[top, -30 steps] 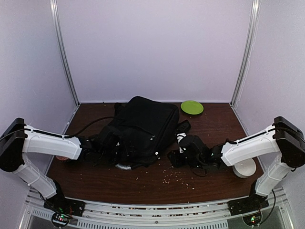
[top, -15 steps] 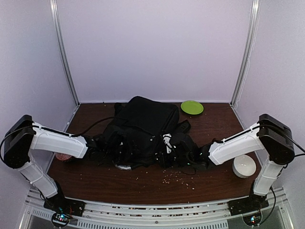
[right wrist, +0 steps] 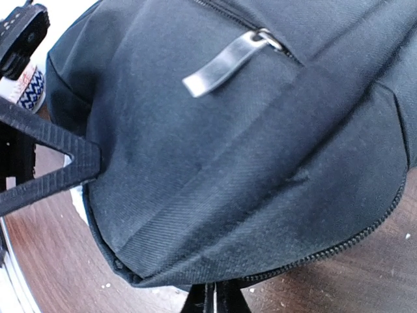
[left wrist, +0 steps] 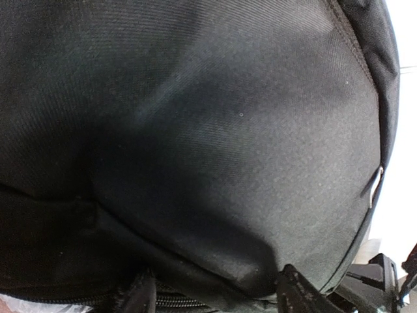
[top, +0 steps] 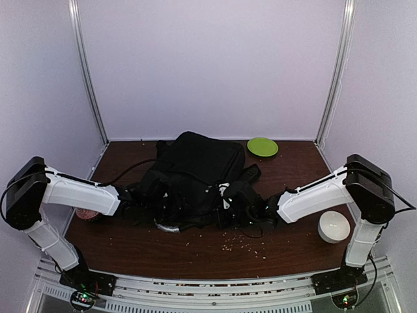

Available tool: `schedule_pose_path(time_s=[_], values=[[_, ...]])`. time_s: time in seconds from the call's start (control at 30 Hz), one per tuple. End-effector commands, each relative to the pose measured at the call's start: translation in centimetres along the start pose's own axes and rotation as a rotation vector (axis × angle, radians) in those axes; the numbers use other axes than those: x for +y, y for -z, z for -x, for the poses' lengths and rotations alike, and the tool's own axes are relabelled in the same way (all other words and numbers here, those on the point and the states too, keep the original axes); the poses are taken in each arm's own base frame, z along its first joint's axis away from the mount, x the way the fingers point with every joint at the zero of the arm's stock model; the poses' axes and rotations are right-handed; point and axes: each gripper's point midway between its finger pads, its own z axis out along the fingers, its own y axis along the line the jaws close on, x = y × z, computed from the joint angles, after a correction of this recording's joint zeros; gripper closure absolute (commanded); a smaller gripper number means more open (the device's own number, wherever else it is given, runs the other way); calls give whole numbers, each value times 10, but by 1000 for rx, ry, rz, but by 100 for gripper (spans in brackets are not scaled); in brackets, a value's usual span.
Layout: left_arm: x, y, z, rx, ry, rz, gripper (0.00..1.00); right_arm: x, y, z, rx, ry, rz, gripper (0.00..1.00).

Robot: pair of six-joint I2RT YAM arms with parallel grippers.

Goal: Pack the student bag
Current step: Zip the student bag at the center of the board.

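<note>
1. The right arm's jaws have gone from half open to fully shut. Their fingertips meet just under the zippered lower seam of the large soft black fabric student bag. Whether any cloth is caught between them I cannot tell.
2. The left arm's jaws have narrowed a little but stand well apart, with fingertips either side of a bulge of bag fabric.
3. The right arm has moved in a short way to the bag's near right corner. The left arm has hardly shifted.
4. Judged from this, both arms are taking hold of the bag before opening it, and no packing shows yet.
5. The bag lies slumped mid-bench between the arms, and its flat grey zipper pull lies loose against the fabric. A small white tag and a silvery rim show.
6. Beyond are a round green plate and pale crumbs on the dark wooden bench.
</note>
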Motion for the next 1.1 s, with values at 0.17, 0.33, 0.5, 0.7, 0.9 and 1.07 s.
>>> schedule_pose_path(time_s=[0.17,0.33,0.5,0.7,0.9,1.07], values=[[-14,1,10,-22,8,-66,39,7,17,2,-4,-47,30,100],[-28,22,9,-32,-50,-89,29,20,27,1,-10,-126,124,100],[-56,52,-1,-76,-330,-48,23,46,37,10,-34,-192,254,100],[-81,68,-5,-127,-802,-24,22,64,48,17,-39,-259,366,100],[-78,64,-12,-101,-1238,65,34,66,50,17,-37,-280,381,100],[-68,52,-21,-75,-1426,65,40,65,50,16,-37,-284,379,100]])
